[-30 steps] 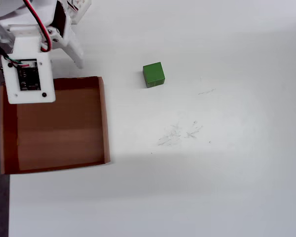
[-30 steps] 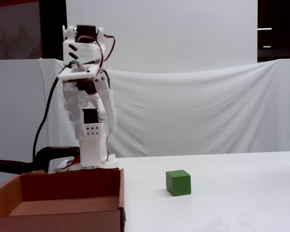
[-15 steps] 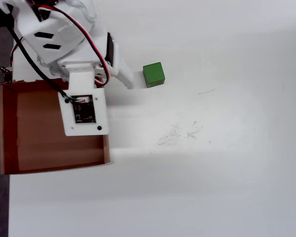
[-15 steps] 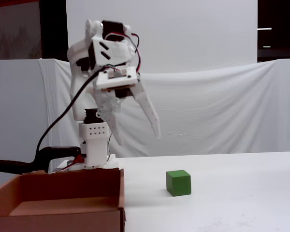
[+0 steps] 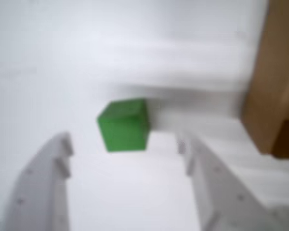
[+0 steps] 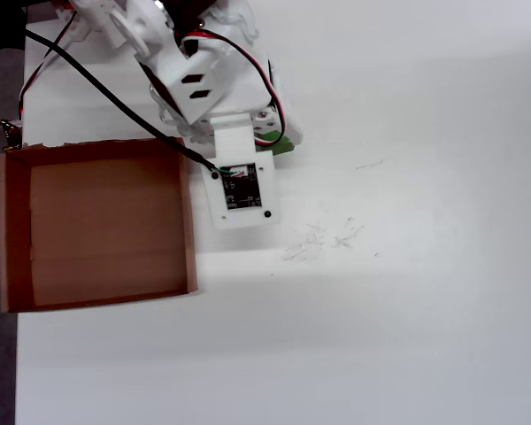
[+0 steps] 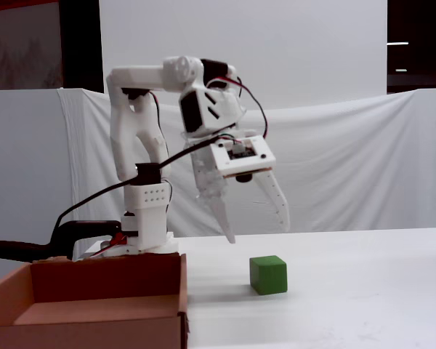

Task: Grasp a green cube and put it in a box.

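Above tabletop, gripper (image 7: 256, 224) spread wide, empty, hanging over green cube (image 7: 267, 275); cardboard box (image 6: 188, 221) at left edge, overhead view.

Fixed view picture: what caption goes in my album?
Open gripper hovers above the green cube beside the box.

white table (image 6: 425, 310), white cloth backdrop (image 7: 334, 167)
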`<state>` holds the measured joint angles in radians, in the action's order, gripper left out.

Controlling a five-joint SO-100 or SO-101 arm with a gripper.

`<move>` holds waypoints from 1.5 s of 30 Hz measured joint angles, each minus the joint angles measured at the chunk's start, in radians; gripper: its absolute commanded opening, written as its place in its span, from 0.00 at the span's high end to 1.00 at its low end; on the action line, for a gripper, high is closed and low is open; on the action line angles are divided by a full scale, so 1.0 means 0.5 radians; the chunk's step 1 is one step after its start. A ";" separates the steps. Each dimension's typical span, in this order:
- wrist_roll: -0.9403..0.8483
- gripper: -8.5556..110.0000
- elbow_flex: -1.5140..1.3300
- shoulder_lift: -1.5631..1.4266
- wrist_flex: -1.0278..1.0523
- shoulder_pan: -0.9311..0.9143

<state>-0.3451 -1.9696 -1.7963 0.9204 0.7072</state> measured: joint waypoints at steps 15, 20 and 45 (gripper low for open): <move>0.000 0.68 -0.034 0.334 -0.221 0.163; 0.000 0.68 -0.101 0.344 -0.276 0.209; 0.000 0.81 -0.209 0.380 -0.485 0.239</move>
<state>-0.3451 -2.0739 -1.6061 0.6780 0.8268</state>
